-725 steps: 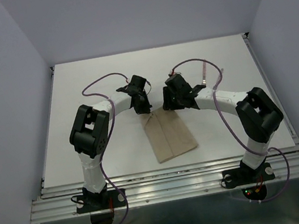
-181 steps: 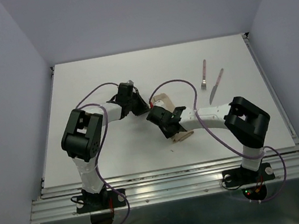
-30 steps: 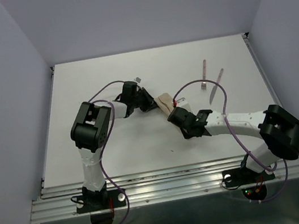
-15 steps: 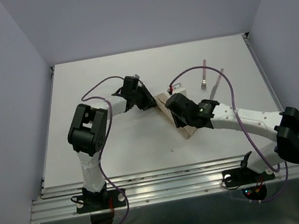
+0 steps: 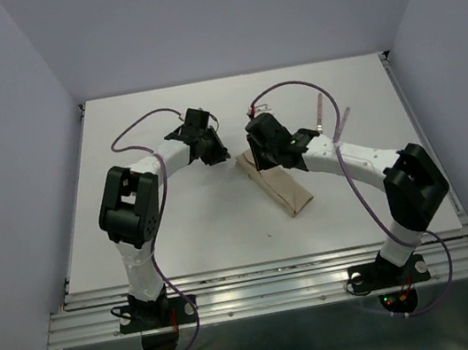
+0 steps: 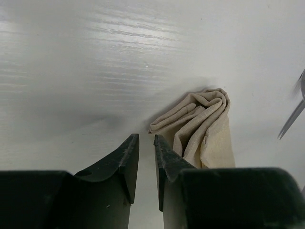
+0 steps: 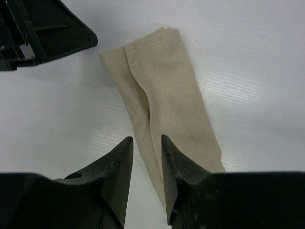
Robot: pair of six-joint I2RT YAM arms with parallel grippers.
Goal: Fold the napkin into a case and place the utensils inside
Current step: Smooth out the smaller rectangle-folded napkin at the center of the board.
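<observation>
Your left gripper and right gripper both stand slightly parted and empty, the left beside the far end of the folded napkin on the table, the right above it, fork and knife farther right.

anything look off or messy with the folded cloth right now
The narrow folded tan cloth lies skewed on the white table, its layers uneven along one long edge and one end bunched and wrinkled. Nothing looks spilled or damaged.
</observation>
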